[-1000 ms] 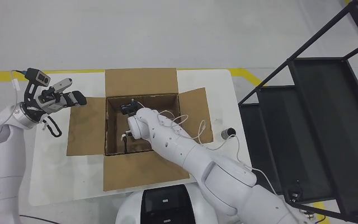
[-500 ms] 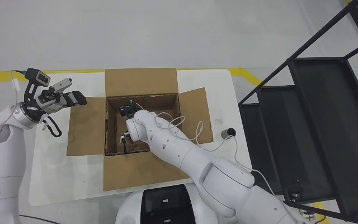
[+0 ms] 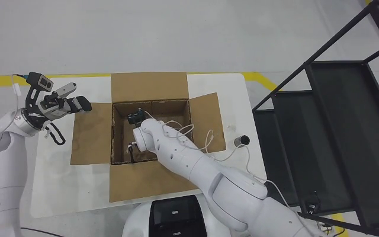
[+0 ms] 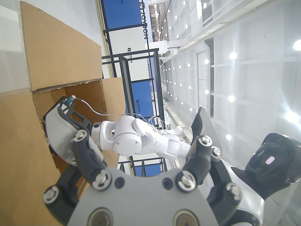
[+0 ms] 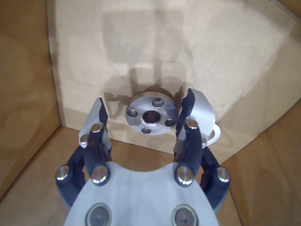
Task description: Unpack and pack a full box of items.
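Straddles a metal flange point(image 5: 151, 118) inside the cardboard box point(image 5: 164, 36) with right end effector point(image 5: 145, 98) wide; left end effector point(image 3: 74, 98) also wide.

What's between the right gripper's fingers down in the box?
A metal flange sits between the open right gripper's fingers in the box, per right wrist view.

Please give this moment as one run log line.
right gripper: open, inside cardboard box, astride metal flange lying on brown paper | left gripper: open, outside box, over table | flange: not yet gripped
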Controlling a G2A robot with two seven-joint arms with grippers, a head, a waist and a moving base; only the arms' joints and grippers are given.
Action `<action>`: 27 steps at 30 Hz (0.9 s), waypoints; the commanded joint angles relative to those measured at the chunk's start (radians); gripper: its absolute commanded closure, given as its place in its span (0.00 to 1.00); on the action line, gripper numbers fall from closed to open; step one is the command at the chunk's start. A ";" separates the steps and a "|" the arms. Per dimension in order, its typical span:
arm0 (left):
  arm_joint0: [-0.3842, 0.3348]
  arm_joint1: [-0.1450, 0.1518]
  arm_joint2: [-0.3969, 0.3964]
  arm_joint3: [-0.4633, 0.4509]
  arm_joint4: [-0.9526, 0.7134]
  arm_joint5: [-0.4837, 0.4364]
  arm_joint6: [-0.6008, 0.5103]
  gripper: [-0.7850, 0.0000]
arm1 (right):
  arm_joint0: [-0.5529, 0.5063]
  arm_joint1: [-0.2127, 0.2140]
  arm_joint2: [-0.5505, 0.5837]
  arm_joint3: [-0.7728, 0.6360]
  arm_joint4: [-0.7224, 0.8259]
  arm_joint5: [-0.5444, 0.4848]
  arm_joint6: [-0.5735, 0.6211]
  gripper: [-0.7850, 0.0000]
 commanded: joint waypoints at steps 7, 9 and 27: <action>0.000 0.000 0.000 0.000 0.000 0.000 0.000 0.00 | 0.006 -0.009 -0.002 0.014 -0.017 0.008 -0.005 0.96; 0.000 0.000 0.000 0.000 0.000 0.000 0.000 0.00 | 0.006 -0.010 0.000 0.011 -0.020 0.009 -0.005 1.00; 0.000 0.000 0.000 0.000 0.000 0.000 0.000 0.00 | -0.049 0.042 0.066 -0.254 -0.107 0.043 0.063 1.00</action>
